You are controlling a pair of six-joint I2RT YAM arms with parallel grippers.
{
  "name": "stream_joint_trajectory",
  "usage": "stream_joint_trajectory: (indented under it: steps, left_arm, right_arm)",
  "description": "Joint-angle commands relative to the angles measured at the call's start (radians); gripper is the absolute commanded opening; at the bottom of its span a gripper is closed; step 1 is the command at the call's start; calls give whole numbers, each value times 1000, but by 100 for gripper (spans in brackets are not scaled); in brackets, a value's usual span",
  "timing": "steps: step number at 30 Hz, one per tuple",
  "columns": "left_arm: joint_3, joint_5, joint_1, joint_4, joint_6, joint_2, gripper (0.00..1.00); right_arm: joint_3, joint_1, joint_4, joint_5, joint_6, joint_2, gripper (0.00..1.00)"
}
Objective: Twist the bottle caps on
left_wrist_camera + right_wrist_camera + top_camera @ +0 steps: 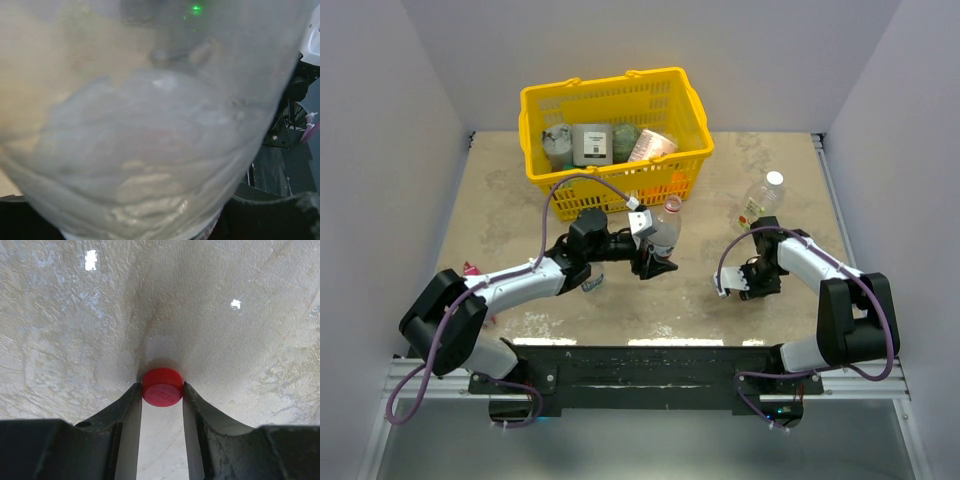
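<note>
Item: red cap (161,386), small round plastic, at lower centre of the right wrist view, lying on the pale mottled tabletop (210,305). Right hand (161,391): narrowly parted, both black fingers (127,407) touching the cap's sides, so it is gripped. In the overhead view this hand (738,283) sits right of centre. Item: clear bottle (665,228), centre of the overhead view, just below the yellow basket (545,100). Left hand (657,263): closed about the bottle's lower part. In the left wrist view the bottle's wall (150,140) fills nearly the whole frame, blurred, and the fingers are hidden. Item: second bottle (758,205), clear, upper right of the overhead view, white cap (775,179) on its neck, apart from both hands. The basket holds assorted packaged goods.
</note>
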Motion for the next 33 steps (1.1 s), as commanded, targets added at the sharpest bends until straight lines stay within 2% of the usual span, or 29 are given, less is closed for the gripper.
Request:
stream_joint_trajectory:
  steps: [1,2,4,7,10,11,14,16,19,21,28,33]
  left_arm:
    - [36,10,3,39,0,4,0]
    - [36,10,3,41,0,5,0]
    - [34,10,2,39,5,10,0]
    - [36,9,-1,30,26,11,0]
    - [43,27,-3,15,58,20,0]
    - [48,35,-3,-2,63,25,0]
    - [82,59,-24,-69,170,43,0]
    - [118,32,-50,-134,248,59,0]
    - [186,-11,-87,-301,398,97,0]
    - [226,-37,-103,-361,445,125,0]
    - [278,-123,-121,-565,522,172,0]
    - [258,-160,-123,-584,516,163,0]
  right_arm:
    - [-14,-3,24,-15,19,-12,29]
    - [-17,-4,38,-15,24,-14,28]
    - [-15,-3,36,-33,35,-20,13]
    - [73,-4,-49,-71,90,-77,6]
    - [240,-9,-271,-183,85,-150,5]
    - [289,-9,-392,-246,84,-193,4]
    - [495,-7,-585,-337,96,-255,4]
    - [621,-6,-588,-418,203,-288,3]
    - [721,-3,-588,-496,237,-353,2]
    - [768,8,-586,-548,243,-377,2]
    - [776,28,-586,-690,78,-405,3]
    - [773,71,-586,-670,27,-376,4]
